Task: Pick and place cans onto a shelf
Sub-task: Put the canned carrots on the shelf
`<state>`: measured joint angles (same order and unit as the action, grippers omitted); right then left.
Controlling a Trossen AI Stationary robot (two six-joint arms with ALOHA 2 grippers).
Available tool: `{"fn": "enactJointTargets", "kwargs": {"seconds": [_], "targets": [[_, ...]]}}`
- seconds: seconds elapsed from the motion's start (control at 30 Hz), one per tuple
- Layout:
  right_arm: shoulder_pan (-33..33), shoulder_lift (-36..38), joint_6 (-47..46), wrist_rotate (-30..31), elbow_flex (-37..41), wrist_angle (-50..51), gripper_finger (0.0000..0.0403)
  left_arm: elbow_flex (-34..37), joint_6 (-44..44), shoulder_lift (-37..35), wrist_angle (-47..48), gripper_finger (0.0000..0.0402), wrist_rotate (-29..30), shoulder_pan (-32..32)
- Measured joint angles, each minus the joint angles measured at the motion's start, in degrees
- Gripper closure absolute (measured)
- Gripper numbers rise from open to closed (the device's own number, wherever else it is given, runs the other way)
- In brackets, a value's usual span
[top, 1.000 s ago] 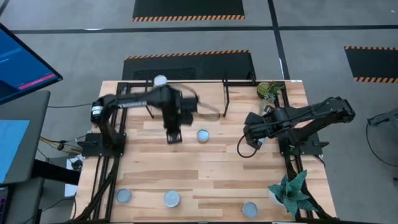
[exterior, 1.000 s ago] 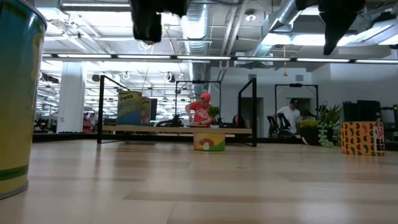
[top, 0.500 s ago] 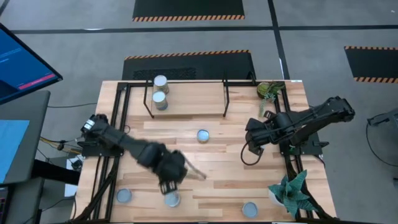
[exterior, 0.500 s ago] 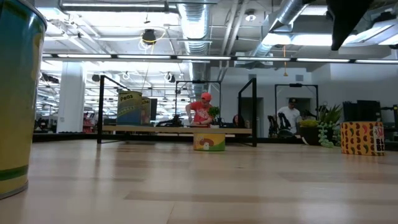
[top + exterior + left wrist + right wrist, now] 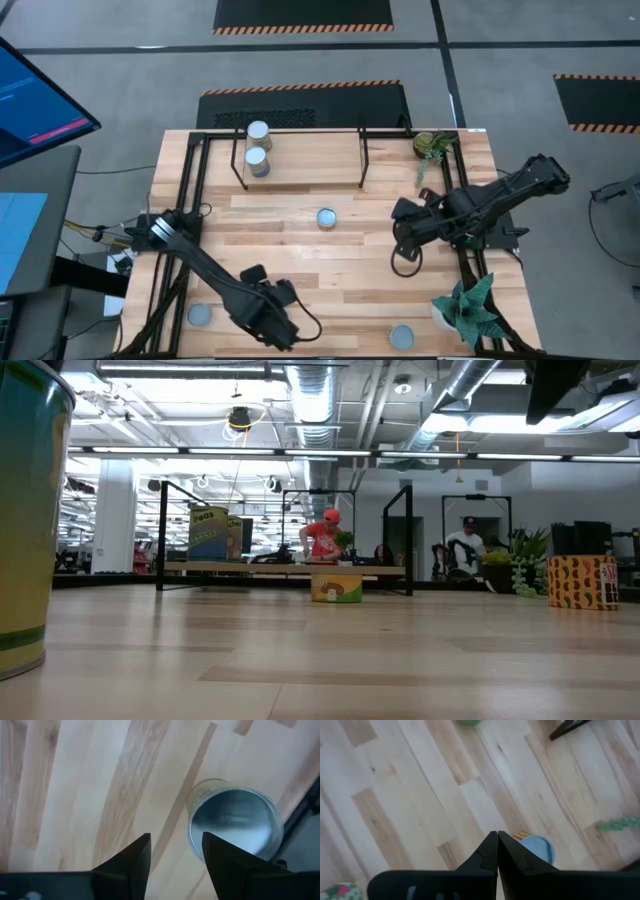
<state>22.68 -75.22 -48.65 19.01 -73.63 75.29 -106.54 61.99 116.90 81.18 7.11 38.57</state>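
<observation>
Silvery can [image 5: 232, 822] sits at near bench [image 5: 340, 250] edge, just beyond left gripper [image 5: 175, 852], fingers parted, empty. Right gripper [image 5: 497, 851] mid-right, fingers closed, empty. Two cans [image 5: 257, 147] on far shelf [image 5: 300, 165].

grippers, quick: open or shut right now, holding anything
Left gripper: open, empty, hovering over a can near the table's front edge.
Right gripper: shut, holding nothing, waiting above the table's right side.

Left gripper [image 5: 174, 865] low at front edge – jaws parted, right gripper [image 5: 497, 851] closed
</observation>
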Motion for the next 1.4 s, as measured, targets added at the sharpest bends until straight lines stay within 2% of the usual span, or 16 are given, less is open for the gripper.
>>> {"fn": "enactJointTargets", "kwargs": {"seconds": [0.3, 0.83, 0.93, 1.1, 1.2, 1.4], "targets": [[2.25, 0.0, -0.88, -1.38, 0.0, -0.93, 0.0376, -0.04, -1.7, 1.38, -2.79, 0.0239, -0.32, -0.75], [3.99, 0.0, -1.02, -1.4, 0.02, -1.42, 0.0378, -0.28, -11.99, 3.72, -3.13, 0.0242, -4.12, -3.36], [3.99, -0.02, -1.03, -1.36, 0.02, -1.62, 0.0377, -0.28, -13.5, 3.76, -3.51, 0.0271, -4.55, -4.06], [3.99, 0.0, -2.35, -1.32, 0.02, -1.58, 0.0376, -0.17, -18.14, 3.83, -3.2, 0.0383, -4.74, -5.54], [3.99, 0.0, -2.38, -1.32, 0.02, -1.62, 0.0377, -0.01, -19.77, 4.29, -3.46, 0.0397, -4.07, -7.13], [3.95, 0.0, -2.38, -1.3, 0.02, -1.52, 0.0376, -2.17, -24.37, 3.97, -1.02, 0.0401, -4.09, -10.53]]}}
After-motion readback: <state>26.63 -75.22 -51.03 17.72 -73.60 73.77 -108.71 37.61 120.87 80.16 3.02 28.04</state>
